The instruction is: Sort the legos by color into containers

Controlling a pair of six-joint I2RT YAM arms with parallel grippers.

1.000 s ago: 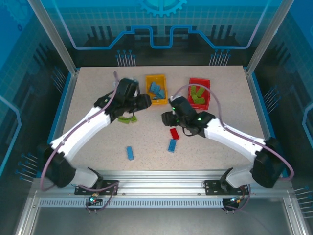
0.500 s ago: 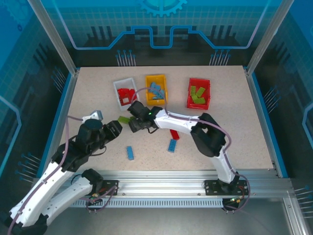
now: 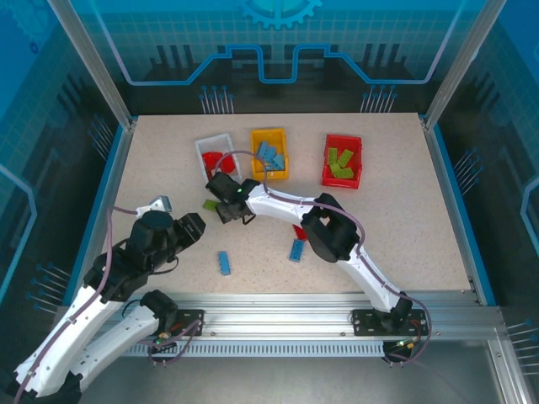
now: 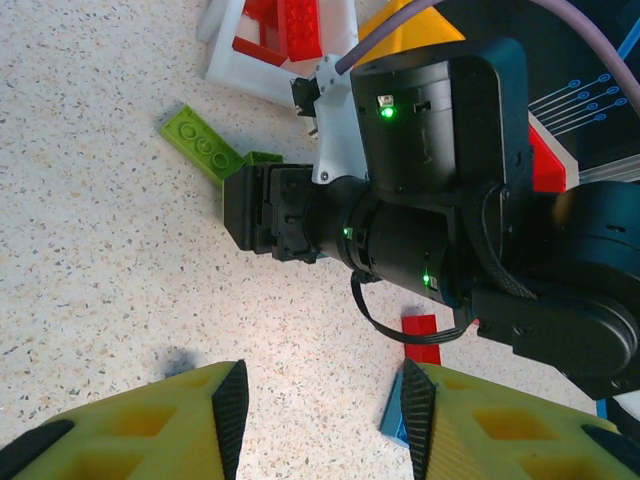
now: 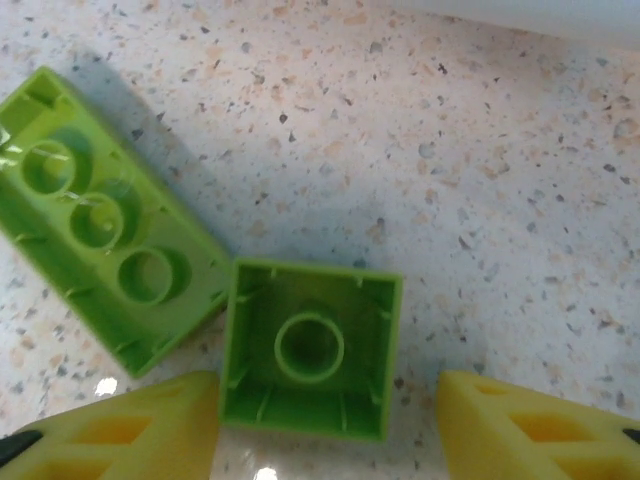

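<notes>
Near the left edge of the table point(image 3: 404, 210), the left gripper point(image 4: 322, 410) hovers with its jaws apart and empty. Left of the table's middle, the right gripper point(image 5: 325, 392) sits low, jaws apart, either side of an upturned square lime brick point(image 5: 310, 345) that touches a longer lime brick point(image 5: 100, 265). Toward the far edge stand the white bin point(image 3: 200, 158) with reds, the yellow bin point(image 3: 253, 156) with blues and the red bin point(image 3: 327, 168) with greens. The square brick looks about to be grasped. The next move calls for closing without catching its neighbour, then carrying it right to the red bin.
</notes>
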